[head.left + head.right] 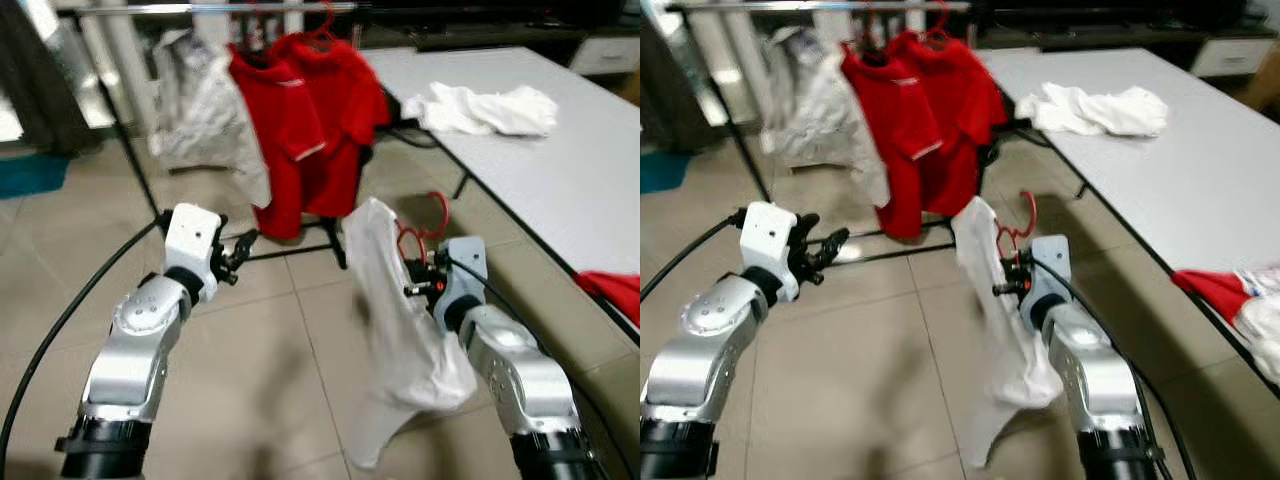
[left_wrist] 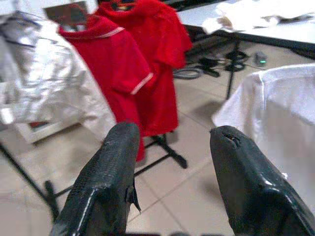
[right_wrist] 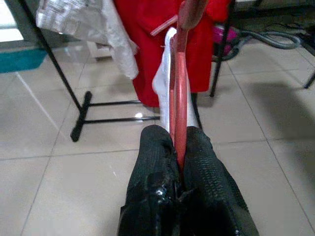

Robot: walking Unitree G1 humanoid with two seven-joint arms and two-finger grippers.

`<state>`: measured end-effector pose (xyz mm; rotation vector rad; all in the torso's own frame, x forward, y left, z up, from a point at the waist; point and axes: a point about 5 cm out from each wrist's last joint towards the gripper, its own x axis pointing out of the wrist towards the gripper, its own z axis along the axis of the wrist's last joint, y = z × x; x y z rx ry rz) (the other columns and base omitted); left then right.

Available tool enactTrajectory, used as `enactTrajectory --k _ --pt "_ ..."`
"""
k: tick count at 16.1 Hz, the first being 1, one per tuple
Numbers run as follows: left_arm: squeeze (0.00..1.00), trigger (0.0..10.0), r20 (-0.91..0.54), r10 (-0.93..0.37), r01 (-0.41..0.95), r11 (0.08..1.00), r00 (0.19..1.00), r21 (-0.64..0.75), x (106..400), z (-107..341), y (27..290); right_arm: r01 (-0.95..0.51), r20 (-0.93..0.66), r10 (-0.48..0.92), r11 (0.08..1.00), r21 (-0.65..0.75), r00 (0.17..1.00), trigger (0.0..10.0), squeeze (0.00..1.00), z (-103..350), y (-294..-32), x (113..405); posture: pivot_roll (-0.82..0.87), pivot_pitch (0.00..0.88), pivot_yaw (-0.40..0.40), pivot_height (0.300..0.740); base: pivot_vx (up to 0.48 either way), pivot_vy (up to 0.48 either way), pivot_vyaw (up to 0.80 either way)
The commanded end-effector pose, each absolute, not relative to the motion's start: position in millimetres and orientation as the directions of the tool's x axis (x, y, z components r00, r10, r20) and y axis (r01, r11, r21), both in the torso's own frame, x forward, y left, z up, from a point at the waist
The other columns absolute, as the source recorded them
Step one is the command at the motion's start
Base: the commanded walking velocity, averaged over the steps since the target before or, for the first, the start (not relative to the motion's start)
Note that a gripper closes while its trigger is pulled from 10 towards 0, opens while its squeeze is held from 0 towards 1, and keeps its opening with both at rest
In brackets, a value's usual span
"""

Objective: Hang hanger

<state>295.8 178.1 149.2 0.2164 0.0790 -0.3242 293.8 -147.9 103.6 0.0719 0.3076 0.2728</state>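
The right gripper (image 3: 178, 162) at four o'clock is clamped on a red hanger (image 1: 420, 232) carrying a white shirt (image 1: 400, 340). The left gripper (image 1: 238, 255) at nine o'clock hangs spread, empty. At twelve, red shirts (image 1: 310, 130) hang on the rack (image 1: 200, 10).

The red hanger (image 3: 180, 83) carried a white shirt (image 1: 395, 330) that drooped in loose folds toward the tiled floor. It stood nearly upright, hook uppermost, in front of the clothes rack (image 1: 200, 10) and below its rail, apart from it.
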Motion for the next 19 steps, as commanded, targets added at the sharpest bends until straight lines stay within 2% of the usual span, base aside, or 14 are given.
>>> enactTrajectory --k 1,2,3,4,5,6,8,11,15,17,19 --pt "0.0 10.0 -0.128 -0.289 0.312 0.922 0.949 0.23 293 148 179 -0.289 -0.203 0.312 0.948 0.134 0.928 10.0 0.0 121 -137 300 -0.06 0.0 -0.007 0.74 0.0 0.0 0.8" --pt "0.0 10.0 -0.13 -0.289 0.313 0.918 0.948 0.242 292 149 177 -0.309 -0.202 0.313 0.95 0.049 0.928 10.0 0.0 125 -132 303 -0.07 0.0 0.005 0.74 0.0 0.0 0.8" --pt "0.0 10.0 -0.128 -0.29 0.313 0.919 0.949 0.241 292 150 176 -0.313 -0.2 0.313 0.949 0.033 0.928 10.0 0.0 126 -130 305 -0.07 0.0 0.005 0.74 0.0 0.0 0.8" --pt "0.0 10.0 -0.121 -0.295 0.317 0.916 0.948 0.248 291 152 173 -0.333 -0.155 0.346 0.937 0.104 0.925 10.0 0.0 136 -123 311 -0.07 0.0 0.008 0.74 0.0 0.0 0.8" --pt "0.0 10.0 -0.118 -0.3 0.321 0.91 0.947 0.262 291 153 170 -0.352 -0.123 0.365 0.929 0.118 0.923 10.0 0.0 144 -118 316 -0.08 0.003 0.011 0.74 0.0 0.0 0.0" --pt "0.0 10.0 -0.12 -0.307 0.329 0.904 0.944 0.272 291 154 168 -0.361 -0.109 0.362 0.932 0.027 0.926 10.0 0.0 151 -115 320 -0.08 0.001 0.005 0.74 0.0 0.0 0.0" --pt "0.0 10.0 -0.108 -0.292 0.311 0.91 0.95 0.274 291 157 168 -0.385 -0.123 0.39 0.921 0.065 0.913 10.0 0.0 155 -110 326 -0.07 0.0 -0.009 0.74 0.0 0.0 0.0" --pt "0.0 10.0 -0.11 -0.274 0.294 0.916 0.955 0.271 289 156 171 -0.376 -0.15 0.379 0.925 0.047 0.913 10.0 0.0 149 -111 325 -0.07 0.0 -0.006 0.74 0.26 0.0 0.0" --pt "0.0 10.0 -0.115 -0.269 0.29 0.923 0.956 0.252 288 153 168 -0.248 -0.173 0.223 0.959 -0.14 0.959 10.0 0.0 127 -139 306 -0.08 0.0 -0.012 0.74 0.301 0.0 0.0" --pt "0.0 10.0 -0.127 -0.227 0.251 0.941 0.966 0.225 279 147 174 -0.238 -0.2 0.221 0.969 -0.062 0.955 10.0 0.0 114 -153 293 -0.05 0.0 -0.028 0.74 0.324 0.0 0.0" --pt "0.0 10.0 -0.131 -0.216 0.241 0.946 0.968 0.217 275 143 177 -0.147 -0.211 0.128 0.986 -0.077 0.969 10.0 0.0 108 -161 291 -0.05 0.001 -0.023 0.74 0.347 0.0 0.4"
